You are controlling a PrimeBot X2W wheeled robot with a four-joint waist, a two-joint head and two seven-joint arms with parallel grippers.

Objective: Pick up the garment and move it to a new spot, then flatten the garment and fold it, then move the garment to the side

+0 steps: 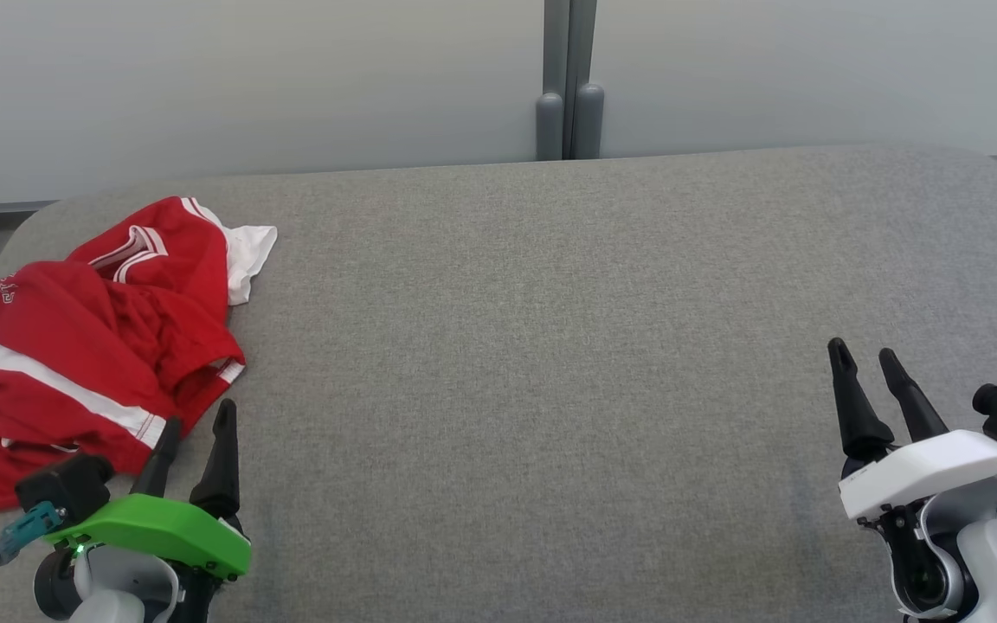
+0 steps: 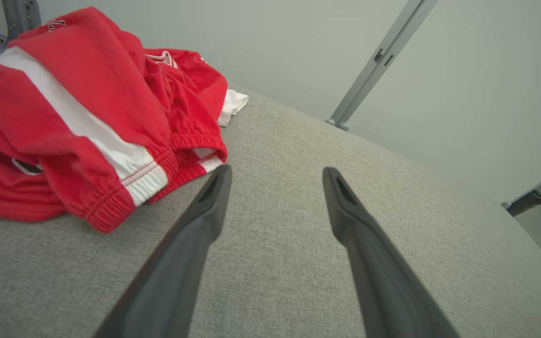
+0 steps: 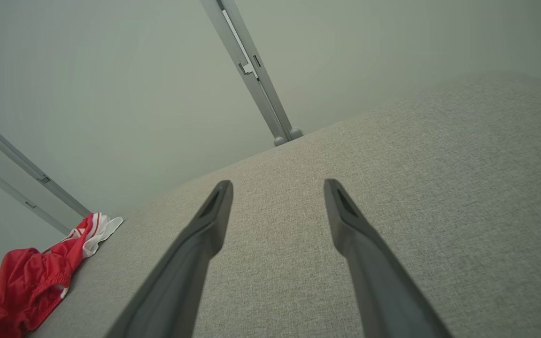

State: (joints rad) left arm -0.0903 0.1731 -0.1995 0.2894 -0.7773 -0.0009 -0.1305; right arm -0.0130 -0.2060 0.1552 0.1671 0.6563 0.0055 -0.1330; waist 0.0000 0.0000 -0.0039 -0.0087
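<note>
Two grippers sit low in the head view. Both are spread wide and hold nothing. The left gripper is at the lower left of the frame. The right gripper is at the lower right.

The garment is red with white stripes. It lies bunched up at the left edge of the gray table. It is just beside the left gripper, a little up and to the left of it. Its long way runs from the lower left corner up toward the upper left of the frame. The right gripper is well apart from it, far across the bare table.

So I think the left arm is the one to reach first. It would need to go a little forward and left to pinch the near red edge.
</note>
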